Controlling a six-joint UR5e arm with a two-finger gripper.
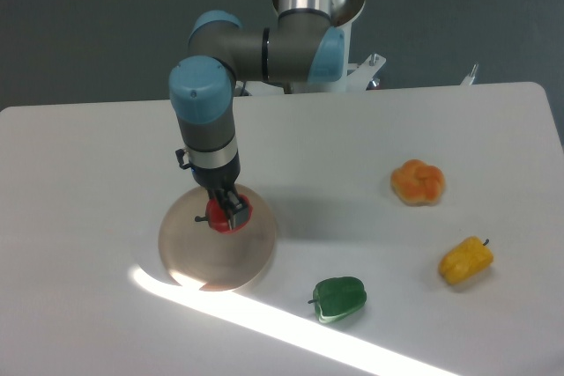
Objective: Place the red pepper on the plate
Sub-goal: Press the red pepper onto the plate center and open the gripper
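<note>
Two fingers [231,208] — clamping red pepper [227,215]

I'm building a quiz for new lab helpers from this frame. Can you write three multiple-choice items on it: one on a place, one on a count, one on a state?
1. Where is the red pepper?
A. Over the plate
B. Beside the orange pepper
C. At the table's far right edge

2. How many peppers lie on the table away from the plate?
A. One
B. Three
C. Five

3. What is the gripper doing?
A. Open with nothing in it
B. Shut on the red pepper
C. Shut on the green pepper

Key: 1 A, the red pepper shows against the plate's beige surface. 2 B, the orange, yellow pepper and green ones lie apart. 3 B, its fingers clasp the red pepper.
</note>
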